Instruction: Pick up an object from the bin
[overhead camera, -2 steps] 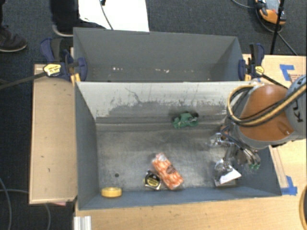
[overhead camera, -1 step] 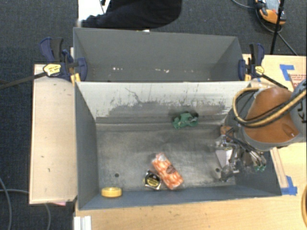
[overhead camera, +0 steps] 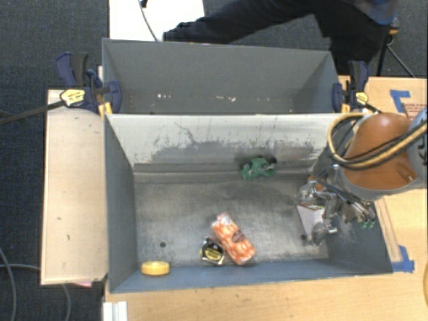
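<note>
- The claw (overhead camera: 319, 231) hangs low at the right end of the bin (overhead camera: 127, 199), over a white, box-like object close to the right wall.
- Whether the claw is apart or together cannot be told; nothing is clearly seen in it.
- An orange packet (overhead camera: 234, 239) lies well to the claw's left near the front wall.
- A small black-and-yellow tape measure (overhead camera: 212, 251) touches the packet's left side.
- A green toy (overhead camera: 257, 168) lies against the back wall, up and left of the claw.
- A yellow disc (overhead camera: 156, 267) sits in the front left corner.
</note>
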Tool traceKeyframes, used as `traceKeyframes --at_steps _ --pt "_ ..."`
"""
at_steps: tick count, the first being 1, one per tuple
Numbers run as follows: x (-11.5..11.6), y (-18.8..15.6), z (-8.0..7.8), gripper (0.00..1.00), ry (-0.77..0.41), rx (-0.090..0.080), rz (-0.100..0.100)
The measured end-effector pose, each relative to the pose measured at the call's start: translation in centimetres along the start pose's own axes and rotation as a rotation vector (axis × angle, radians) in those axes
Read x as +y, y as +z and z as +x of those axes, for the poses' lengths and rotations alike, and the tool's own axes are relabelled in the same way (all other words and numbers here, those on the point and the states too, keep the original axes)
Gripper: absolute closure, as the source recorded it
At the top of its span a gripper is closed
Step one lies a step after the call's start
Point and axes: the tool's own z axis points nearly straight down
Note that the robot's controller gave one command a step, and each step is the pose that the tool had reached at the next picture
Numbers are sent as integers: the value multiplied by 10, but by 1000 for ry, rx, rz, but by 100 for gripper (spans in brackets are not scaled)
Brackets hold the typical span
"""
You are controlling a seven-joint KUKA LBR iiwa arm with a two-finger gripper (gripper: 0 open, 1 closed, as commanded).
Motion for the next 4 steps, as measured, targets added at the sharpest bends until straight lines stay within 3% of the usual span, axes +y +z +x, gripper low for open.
traceKeyframes --at_steps 1,2,3,4 --pt "-21 1 -6 0 -163 1 3" --pt "-23 -4 -8 100 -350 -2 4" --pt "-23 -4 -8 100 -358 -1 4" --pt "8 -122 -14 100 -406 2 1"
